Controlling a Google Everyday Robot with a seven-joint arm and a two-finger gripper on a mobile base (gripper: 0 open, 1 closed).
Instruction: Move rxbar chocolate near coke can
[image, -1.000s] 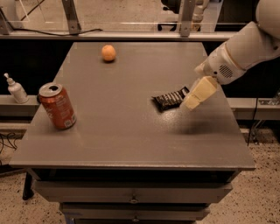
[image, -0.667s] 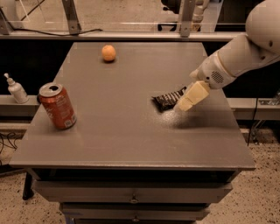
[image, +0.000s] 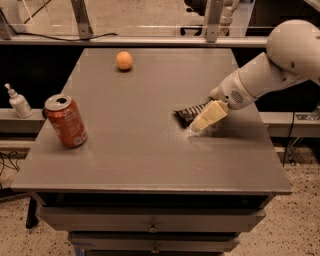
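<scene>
Grey table (image: 140, 165) carries everything here. My gripper (image: 205, 119) hangs low over its right side, tip down at the right end of the rxbar chocolate (image: 186, 114), which lies flat. Whether I am clamped on it I cannot tell. The coke can (image: 66, 122) stands upright well apart near the left edge, its contents hidden. An orange (image: 124, 60) sits at the far side.
</scene>
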